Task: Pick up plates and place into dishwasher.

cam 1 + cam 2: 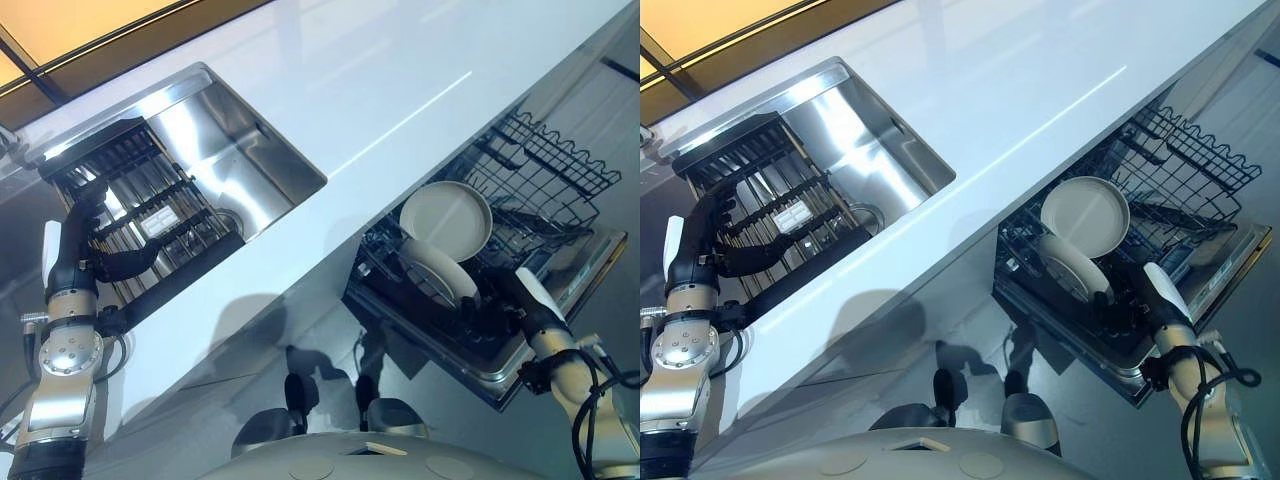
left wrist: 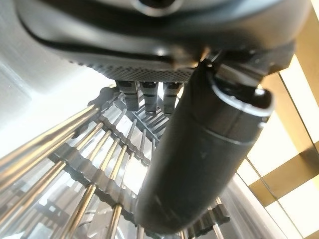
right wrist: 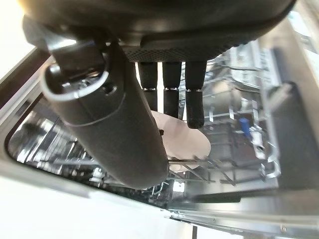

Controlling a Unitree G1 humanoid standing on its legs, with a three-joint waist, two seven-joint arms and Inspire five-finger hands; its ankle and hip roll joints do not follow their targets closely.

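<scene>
Reaching low on my right, my right hand (image 1: 500,305) hangs over the pulled-out dishwasher rack (image 1: 540,170), fingers (image 3: 195,94) closed on the edge of a white plate. Two white plates (image 1: 446,220) stand on edge in that rack, the held one among them. My left hand (image 1: 90,215) rests over the dark drying rack (image 1: 120,165) set in the steel sink (image 1: 240,150), fingers loosely extended along its bars. Between sink and dishwasher runs the white countertop (image 1: 400,90).

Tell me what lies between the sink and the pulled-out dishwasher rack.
In the left eye view, a bare stretch of white countertop separates the sink from the dishwasher rack holding two plates.
</scene>
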